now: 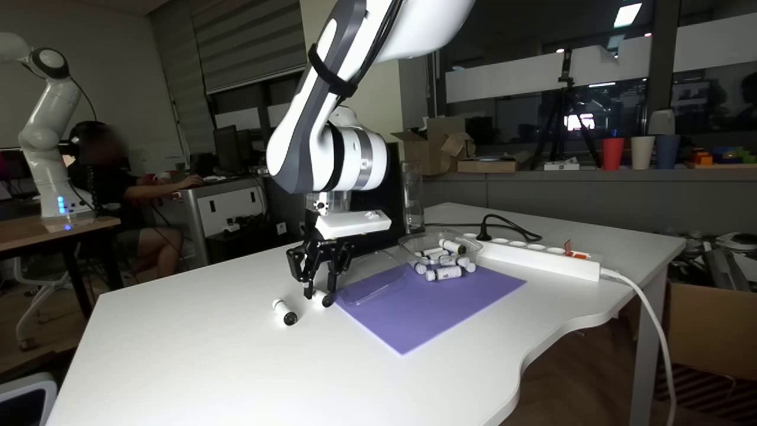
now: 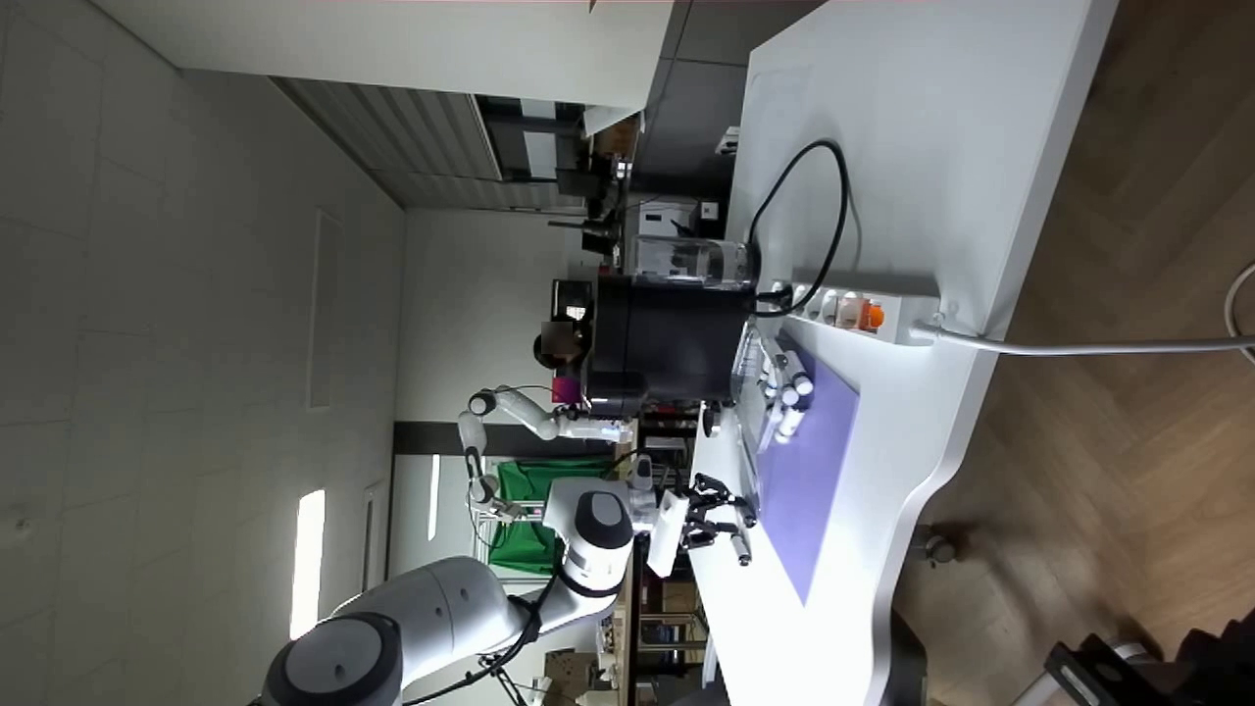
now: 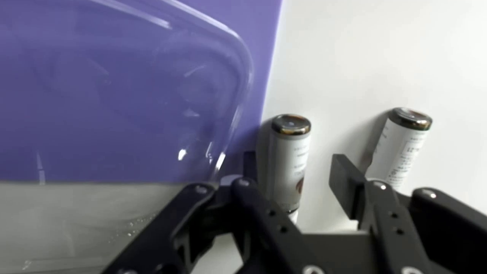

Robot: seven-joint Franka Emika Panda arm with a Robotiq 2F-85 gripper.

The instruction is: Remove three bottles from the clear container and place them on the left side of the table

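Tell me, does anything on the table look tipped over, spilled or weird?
Yes: one bottle lies on its side between the jaws of the open gripper, and another bottle lies beside it, neither standing up. A clear lid-like piece looks crooked too, lying across an edge of the purple mat. I see no spill.

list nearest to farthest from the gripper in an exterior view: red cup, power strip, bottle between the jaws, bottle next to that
1. Inner bottle: between the jaws of the gripper.
2. Neighbouring bottle: picture left.
3. Power strip: right, past the purple mat.
4. Red cup: far right, background.
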